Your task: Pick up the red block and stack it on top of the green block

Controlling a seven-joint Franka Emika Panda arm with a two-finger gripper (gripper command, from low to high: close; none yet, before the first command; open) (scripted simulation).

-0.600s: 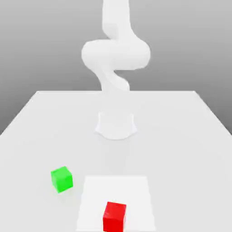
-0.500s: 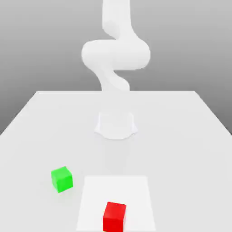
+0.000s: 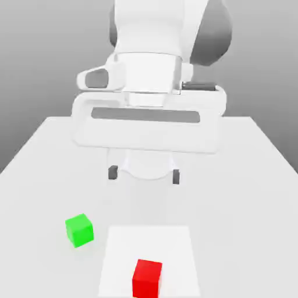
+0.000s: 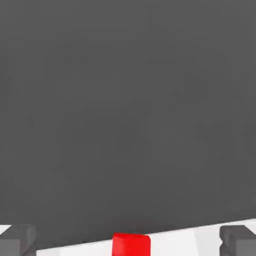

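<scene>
Overhead, the white arm looms large in the exterior view, its broad hand carrying the gripper with both dark fingertips spread wide apart and nothing between them. It hangs above the white table, clear of both cubes. A lighter square patch lies on the table nearer the camera than the gripper. The green block sits nearer the camera and toward the exterior view's left of the gripper, just off the patch. The red block rests on the patch, nearer the camera than the gripper; in the hand view the red block appears between the two fingertips, untouched.
</scene>
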